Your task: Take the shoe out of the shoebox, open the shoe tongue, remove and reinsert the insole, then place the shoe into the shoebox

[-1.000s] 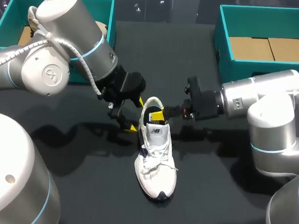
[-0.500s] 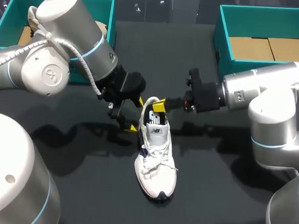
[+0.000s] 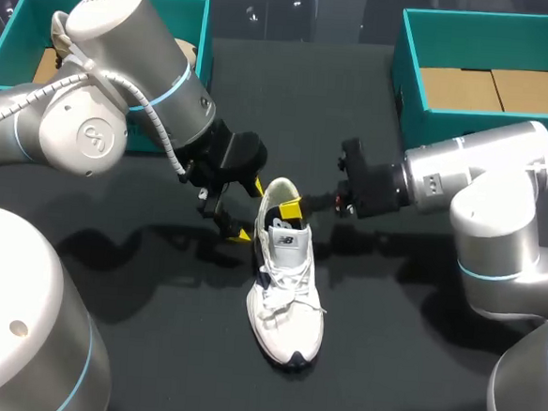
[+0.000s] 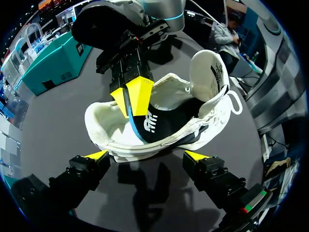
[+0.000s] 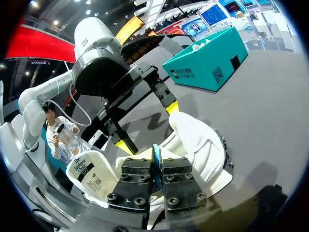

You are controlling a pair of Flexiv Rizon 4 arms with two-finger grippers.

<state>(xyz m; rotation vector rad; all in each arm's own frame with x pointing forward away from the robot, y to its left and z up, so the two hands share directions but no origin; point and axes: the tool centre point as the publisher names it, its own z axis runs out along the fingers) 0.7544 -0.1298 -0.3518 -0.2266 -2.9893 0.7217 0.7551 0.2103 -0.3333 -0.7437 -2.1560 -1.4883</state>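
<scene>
Two yellow-tipped fingers of the right gripper (image 3: 291, 208) are pinched narrow on the heel end of the insole (image 4: 150, 126). It sits inside the white shoe (image 3: 287, 282), which stands on the worktop (image 3: 386, 345) between the arms. The left gripper (image 3: 249, 209) is spread wide and holds nothing, just beside the heel. To draw the insole cleanly, the left should probably brace the heel while the right pulls up and back along the shoe, not sideways.
</scene>
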